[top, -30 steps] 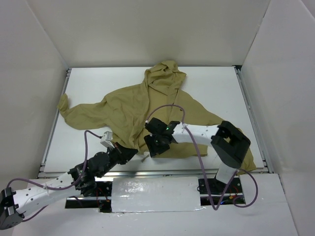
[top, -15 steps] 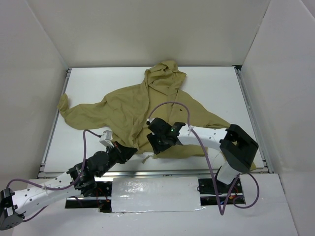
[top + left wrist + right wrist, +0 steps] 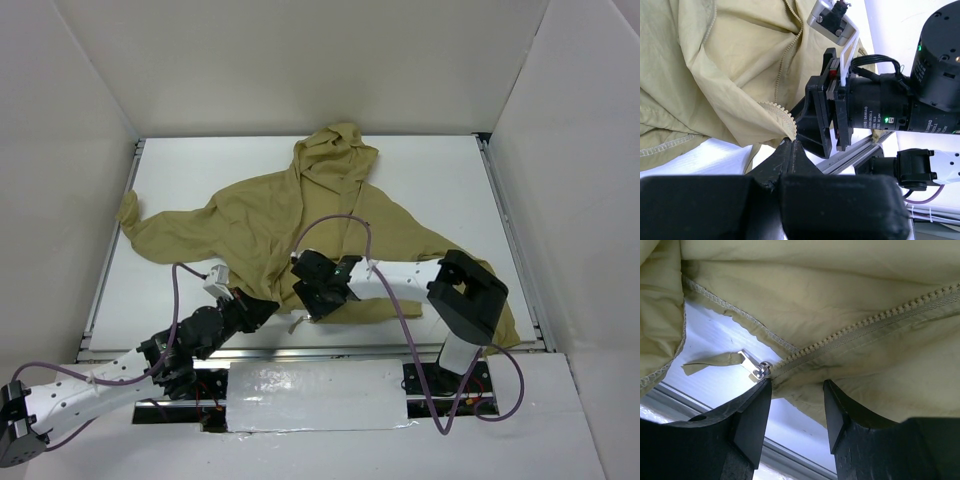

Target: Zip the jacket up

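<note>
The khaki jacket (image 3: 270,215) lies spread on the white table, hood at the back and hem towards me. My left gripper (image 3: 266,309) is shut on a corner of the hem, which shows in the left wrist view (image 3: 782,122) at the closed fingertips (image 3: 791,142). My right gripper (image 3: 318,300) is open over the bottom hem beside it. In the right wrist view its fingers (image 3: 761,400) straddle the fabric just under the metal zipper slider (image 3: 760,371). A fabric pull tab (image 3: 707,363) trails left of the slider, and a single row of unjoined zipper teeth (image 3: 865,322) runs up and right.
A metal rail (image 3: 330,350) runs along the near table edge just beyond the hem. White walls enclose the table (image 3: 440,180) on three sides. The right gripper's camera body (image 3: 875,110) sits close to my left fingers. A sleeve (image 3: 150,235) reaches to the far left.
My right gripper has shifted slightly left and towards the near hem, and its elbow has swung. The left gripper has kept its hold and barely moved.
</note>
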`<state>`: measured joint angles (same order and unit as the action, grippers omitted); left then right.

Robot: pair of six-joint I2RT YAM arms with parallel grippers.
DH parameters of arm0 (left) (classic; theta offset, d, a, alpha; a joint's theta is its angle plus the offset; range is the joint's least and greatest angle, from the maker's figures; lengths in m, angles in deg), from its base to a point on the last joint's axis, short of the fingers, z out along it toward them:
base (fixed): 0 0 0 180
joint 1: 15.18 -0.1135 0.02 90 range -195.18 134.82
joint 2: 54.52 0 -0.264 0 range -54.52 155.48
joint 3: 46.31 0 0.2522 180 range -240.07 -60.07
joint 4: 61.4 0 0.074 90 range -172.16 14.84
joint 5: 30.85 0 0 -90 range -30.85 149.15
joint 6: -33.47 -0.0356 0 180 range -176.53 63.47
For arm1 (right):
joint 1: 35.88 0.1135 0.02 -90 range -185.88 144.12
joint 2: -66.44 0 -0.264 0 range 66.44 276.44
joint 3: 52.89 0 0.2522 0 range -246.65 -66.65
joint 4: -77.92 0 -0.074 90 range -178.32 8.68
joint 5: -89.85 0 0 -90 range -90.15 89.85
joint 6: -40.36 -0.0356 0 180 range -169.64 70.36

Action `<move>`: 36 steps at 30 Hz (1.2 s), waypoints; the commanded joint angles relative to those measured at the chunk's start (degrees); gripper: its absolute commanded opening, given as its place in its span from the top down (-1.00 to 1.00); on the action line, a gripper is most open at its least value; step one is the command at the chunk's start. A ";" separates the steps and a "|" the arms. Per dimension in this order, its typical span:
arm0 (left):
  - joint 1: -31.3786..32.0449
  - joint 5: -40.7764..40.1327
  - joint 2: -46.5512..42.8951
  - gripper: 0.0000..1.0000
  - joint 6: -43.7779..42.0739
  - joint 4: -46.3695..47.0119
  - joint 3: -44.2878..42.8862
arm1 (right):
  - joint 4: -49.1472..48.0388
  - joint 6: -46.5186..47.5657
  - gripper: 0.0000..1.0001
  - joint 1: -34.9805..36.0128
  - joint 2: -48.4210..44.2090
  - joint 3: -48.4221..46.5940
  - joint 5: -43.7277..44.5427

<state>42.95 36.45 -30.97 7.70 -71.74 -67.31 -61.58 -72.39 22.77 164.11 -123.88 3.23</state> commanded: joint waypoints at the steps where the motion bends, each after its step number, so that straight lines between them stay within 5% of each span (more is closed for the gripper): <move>1: -0.30 -0.07 0.00 1.00 -1.65 2.64 -1.63 | 1.03 -1.42 -0.07 1.37 2.08 -1.13 1.98; 14: -0.47 -0.42 -1.84 1.00 -1.21 1.24 -1.02 | 5.07 -7.93 0.57 4.28 5.08 -2.18 9.46; 15: -0.47 -0.50 -1.75 1.00 -1.21 1.15 -1.02 | 5.34 -8.11 0.65 4.45 4.82 -2.18 9.46; 16: -0.47 -0.50 -1.67 1.00 -1.12 1.24 -0.93 | 5.51 -8.19 0.95 4.54 3.86 -2.27 9.46; 31: -0.56 0.11 0.53 1.00 -1.30 3.70 -0.23 | 7.62 -8.02 1.00 3.66 -11.79 -4.03 7.70; 36: -0.56 1.25 0.53 1.00 -1.56 9.03 0.91 | -0.51 -8.11 1.00 2.52 -16.96 1.48 5.42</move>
<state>42.68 36.84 -30.60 7.74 -69.51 -67.05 -57.14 -80.08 26.07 151.33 -125.39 10.18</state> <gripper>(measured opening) 0.039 0.009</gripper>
